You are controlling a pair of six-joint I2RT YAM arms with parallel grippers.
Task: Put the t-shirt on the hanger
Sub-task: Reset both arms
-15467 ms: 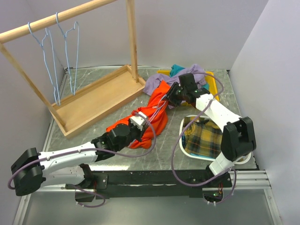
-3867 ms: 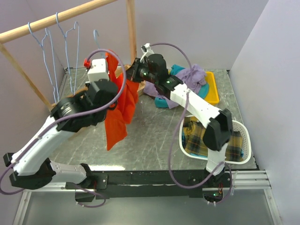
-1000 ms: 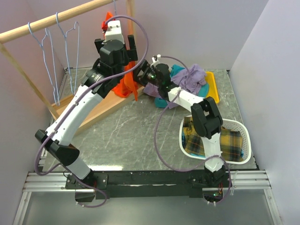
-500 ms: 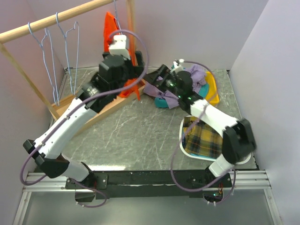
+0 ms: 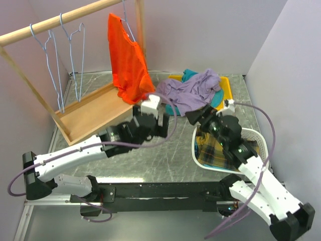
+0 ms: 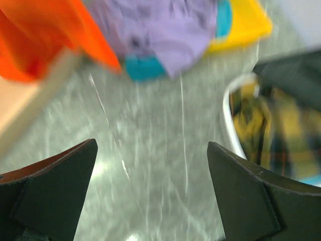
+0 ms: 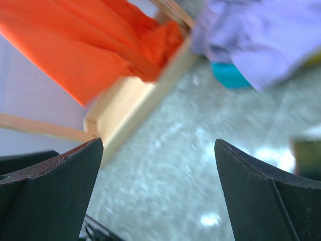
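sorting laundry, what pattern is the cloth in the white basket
Yellow plaid with dark stripes: the cloth in the basket, clearest in the top external view.

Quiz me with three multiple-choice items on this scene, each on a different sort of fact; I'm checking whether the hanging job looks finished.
1. How do the left gripper and the right gripper stand?
A. both shut on cloth
B. both open and empty
C. one open, one shut

2. Where is the bright orange cloth t-shirt?
A. in the left gripper
B. in the right gripper
C. hanging from the wooden rail on a thin light-blue wire hanger

3. How many bare light-blue wire hangers hang beside it?
A. two
B. none
C. five

Answers:
1 B: each wrist view shows the fingers wide apart with nothing between them.
2 C: the top view shows it draped below the hanger's hook on the rail.
3 A: two bare ones hang further left along the rail in the top view.
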